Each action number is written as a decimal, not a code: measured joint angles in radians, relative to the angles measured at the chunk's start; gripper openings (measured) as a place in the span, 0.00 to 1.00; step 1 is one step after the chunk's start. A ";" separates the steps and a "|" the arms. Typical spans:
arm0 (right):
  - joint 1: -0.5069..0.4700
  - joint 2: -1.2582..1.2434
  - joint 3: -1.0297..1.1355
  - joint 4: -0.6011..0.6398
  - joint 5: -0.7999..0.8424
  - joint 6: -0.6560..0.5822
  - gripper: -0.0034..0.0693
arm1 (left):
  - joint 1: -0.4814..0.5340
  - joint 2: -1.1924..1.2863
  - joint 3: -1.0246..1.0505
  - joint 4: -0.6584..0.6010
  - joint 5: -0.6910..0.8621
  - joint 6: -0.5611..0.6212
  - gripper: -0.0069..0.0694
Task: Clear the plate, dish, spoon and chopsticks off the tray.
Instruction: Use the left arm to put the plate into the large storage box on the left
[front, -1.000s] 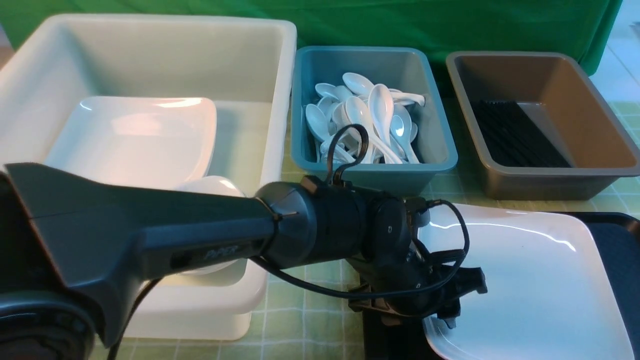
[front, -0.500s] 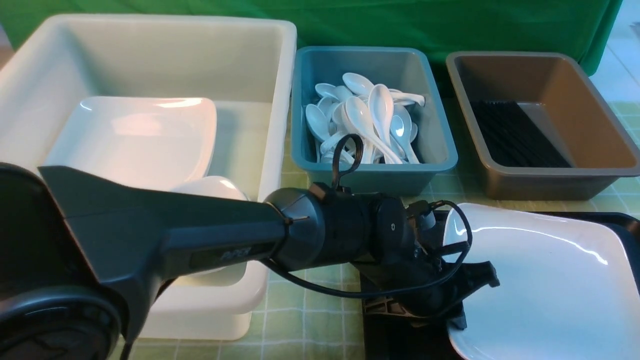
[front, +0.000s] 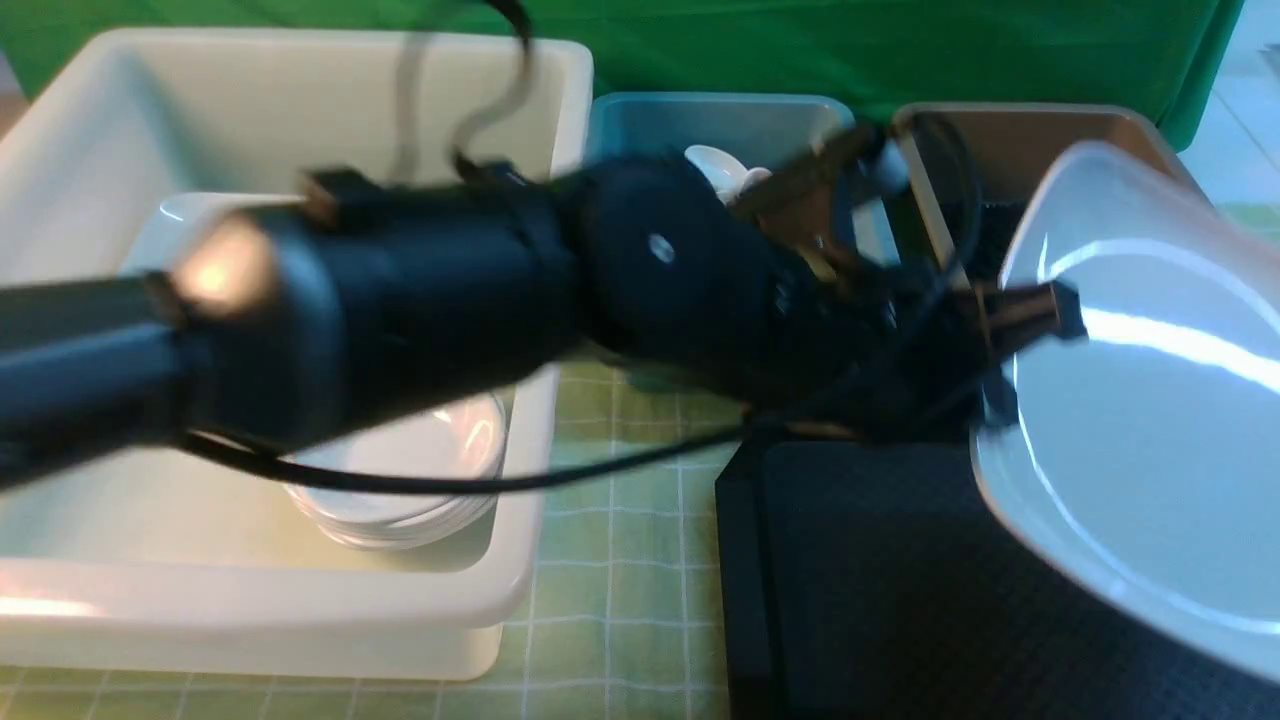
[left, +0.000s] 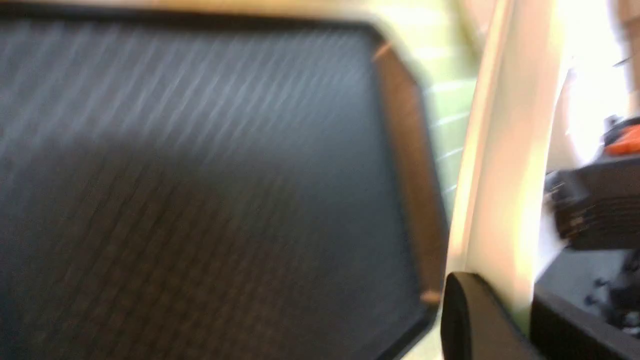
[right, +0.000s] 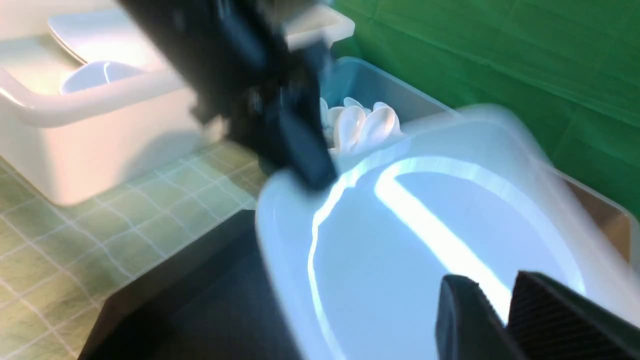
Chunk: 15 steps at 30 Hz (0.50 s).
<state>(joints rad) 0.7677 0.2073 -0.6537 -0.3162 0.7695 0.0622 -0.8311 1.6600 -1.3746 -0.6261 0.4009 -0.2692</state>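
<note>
- Plate (front: 1140, 420): one, large and white, in the air over the right part of the tray. It is steeply tilted, hollow face toward the front camera, and its low edge runs out of view.
- Tray (front: 880, 580): one, black and textured, flat on the green checked cloth (front: 620, 600) beneath the plate.
- Left gripper (front: 1010, 360): pinches the plate's left rim, one finger on each face; the arm is motion-blurred.
- Right gripper (right: 500, 320): seen from its own wrist, fingers narrowly parted before the plate's face. I cannot tell whether they grip it.
- White tub (front: 300, 600): one, left of the tray, holding one stack of small dishes (front: 400, 470), too blurred to count, and a second plate (front: 175, 212) farther back.
- Teal bin (front: 630, 118): one, behind the arm, with a heap of white spoons (right: 360, 125); at least four show.
- Brown bin (front: 1010, 130): one, right of the teal bin, partly behind the plate.
</note>
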 joint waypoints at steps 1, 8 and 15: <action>0.000 0.000 0.000 0.000 0.000 0.000 0.24 | 0.023 -0.041 0.000 0.000 0.005 0.001 0.11; 0.000 0.000 0.000 0.000 0.000 0.000 0.24 | 0.329 -0.235 0.001 0.063 0.178 0.017 0.11; 0.000 0.000 0.000 0.000 0.000 0.000 0.24 | 0.860 -0.368 0.001 0.101 0.406 0.152 0.11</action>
<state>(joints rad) 0.7677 0.2073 -0.6537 -0.3162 0.7695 0.0622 0.0291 1.2925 -1.3735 -0.5249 0.8071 -0.1177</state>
